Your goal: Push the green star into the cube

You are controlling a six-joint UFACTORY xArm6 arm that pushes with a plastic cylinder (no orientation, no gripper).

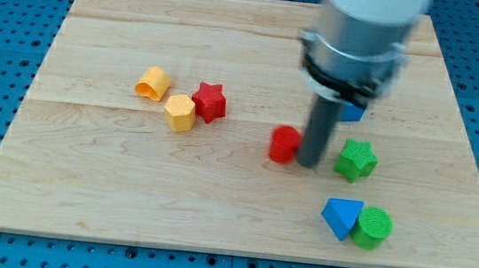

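The green star [356,159] lies on the wooden board at the view's right. A blue cube [352,112] sits just above it, mostly hidden behind the arm's grey body. My tip [309,164] rests on the board between a red round block [285,144] on its left and the green star on its right, close to both. I cannot tell whether the tip touches either one.
A blue triangular block [341,218] and a green cylinder [373,227] sit together below the star. A red star [210,101], a yellow hexagonal block [179,112] and an orange-yellow block [152,82] cluster at the view's left. The board [82,189] has blue pegboard around it.
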